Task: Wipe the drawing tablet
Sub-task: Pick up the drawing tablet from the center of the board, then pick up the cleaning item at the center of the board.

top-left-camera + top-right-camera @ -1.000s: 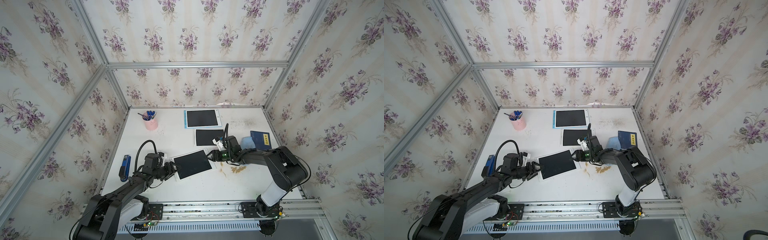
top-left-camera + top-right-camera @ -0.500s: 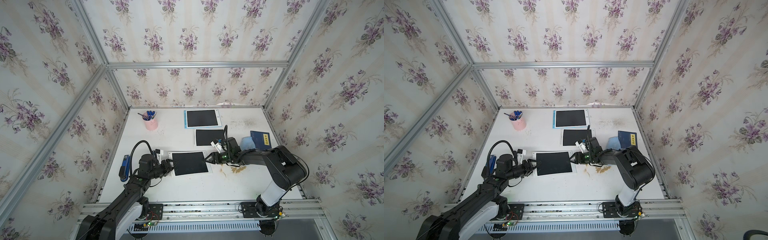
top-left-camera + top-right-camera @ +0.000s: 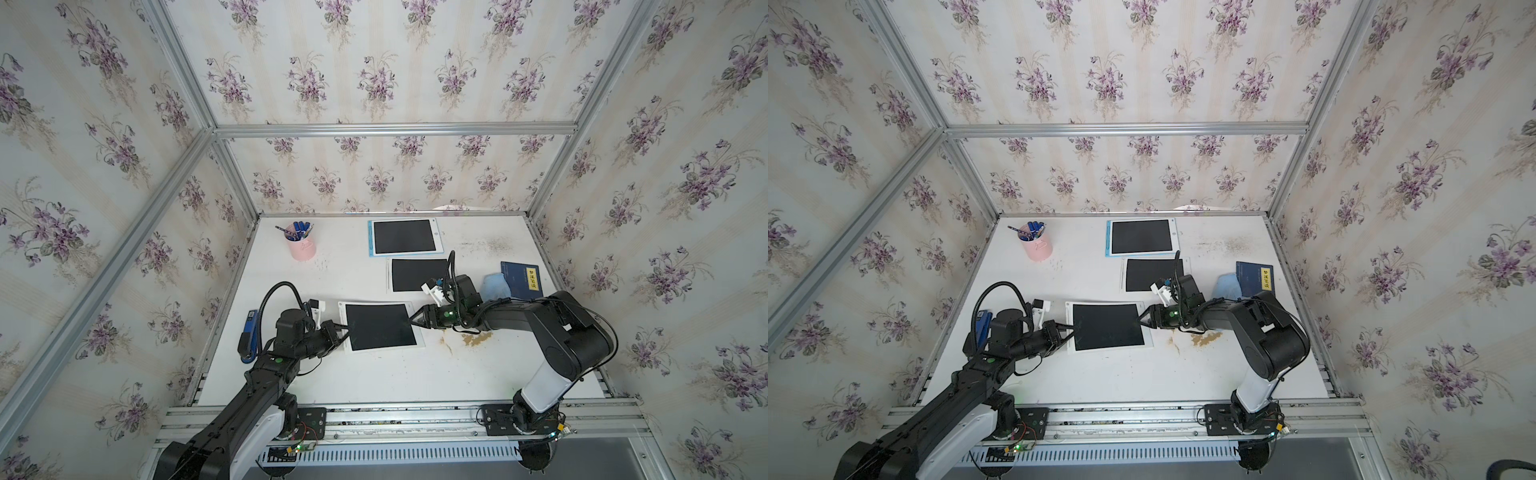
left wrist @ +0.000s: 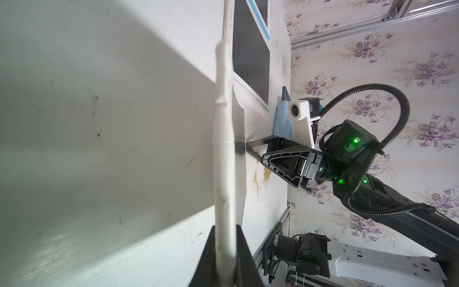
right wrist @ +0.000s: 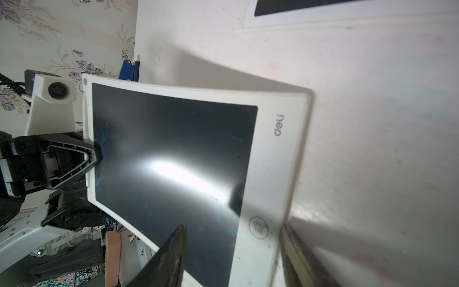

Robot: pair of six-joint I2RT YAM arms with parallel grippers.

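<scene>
Now the drawing tablet (image 3: 380, 327) is over the middle of the desk (image 3: 374, 386), screen up, long axis running left to right. The left pincer (image 3: 344, 329) is clamped on its left edge. The right pincer (image 3: 412, 321) straddles the button end, jaws apart. Another tablet (image 3: 417, 274) and a blue cloth (image 3: 492, 286) lie just behind.

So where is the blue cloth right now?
In both top views the blue cloth lies on the right side of the table, right beside the dark blue booklet and just behind the right arm.
</scene>
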